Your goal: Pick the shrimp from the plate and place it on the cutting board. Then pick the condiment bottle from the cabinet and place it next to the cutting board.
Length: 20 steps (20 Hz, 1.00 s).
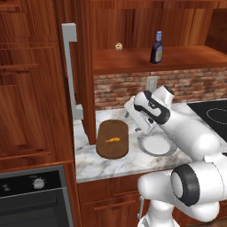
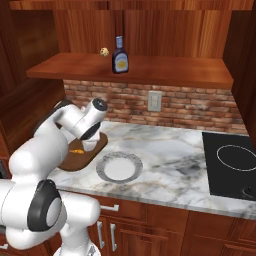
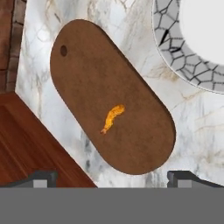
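The shrimp [image 3: 113, 118] already lies on the cutting board [image 3: 87, 78], near the middle of the board, and the plate [image 3: 175, 52] beside it shows a bare white centre. So the first half of the task looks done, and the coming move turns on the condiment bottle [image 1: 156, 47].

The claw [image 3: 112, 177] hangs above the board with its jaws spread wide and nothing between them; in the hand view its two dark tips flank the board's near end at the bottom edge.

In the left base view the bottle stands upright on the shelf of the cabinet [image 1: 133, 62], well apart from the hand, at about 12 o'clock from it and much higher. In the right base view it sits at about 1 o'clock from the hand. A small speckled ball [image 1: 118, 46] rests on the same shelf at 9 o'clock from the bottle, apart from it.

The bottle's long axis runs vertical, so my judgement is that the claw must rise, turn from pointing down at the table [image 2: 170, 150] to pointing into the niche, and close on the body below the neck.
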Available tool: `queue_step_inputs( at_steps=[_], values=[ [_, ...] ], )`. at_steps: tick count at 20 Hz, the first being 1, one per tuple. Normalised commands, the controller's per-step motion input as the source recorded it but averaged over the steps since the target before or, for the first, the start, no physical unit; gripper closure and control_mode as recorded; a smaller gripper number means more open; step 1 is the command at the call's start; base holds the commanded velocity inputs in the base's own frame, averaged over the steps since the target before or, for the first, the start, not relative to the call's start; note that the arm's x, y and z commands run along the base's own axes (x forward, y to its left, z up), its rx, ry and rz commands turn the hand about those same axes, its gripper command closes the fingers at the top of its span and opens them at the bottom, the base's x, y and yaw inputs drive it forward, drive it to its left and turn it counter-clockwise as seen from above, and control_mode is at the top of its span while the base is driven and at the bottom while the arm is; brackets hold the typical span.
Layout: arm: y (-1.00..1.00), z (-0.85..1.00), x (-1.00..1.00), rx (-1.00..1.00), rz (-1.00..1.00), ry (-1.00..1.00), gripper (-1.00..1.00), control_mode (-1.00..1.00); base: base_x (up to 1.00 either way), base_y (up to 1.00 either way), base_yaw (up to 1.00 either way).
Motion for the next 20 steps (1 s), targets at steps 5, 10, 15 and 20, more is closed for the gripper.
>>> queue_step_inputs(
  at_steps=[5,10,15,20],
  values=[
    [-0.07,0.16,-0.11,0.12,-0.02,0.0,-1.0,-1.0,0.0,0.0,0.0],
    [-0.11,0.19,-0.13,0.16,-0.02,0.01,-1.0,-1.0,0.0,0.0,0.0],
    [-0.14,0.15,-0.13,0.17,-0.01,0.05,-1.0,-1.0,0.0,0.0,0.0],
    [-0.14,0.03,-0.11,0.18,-0.02,0.11,-1.0,-1.0,0.0,0.0,0.0]
  ],
)
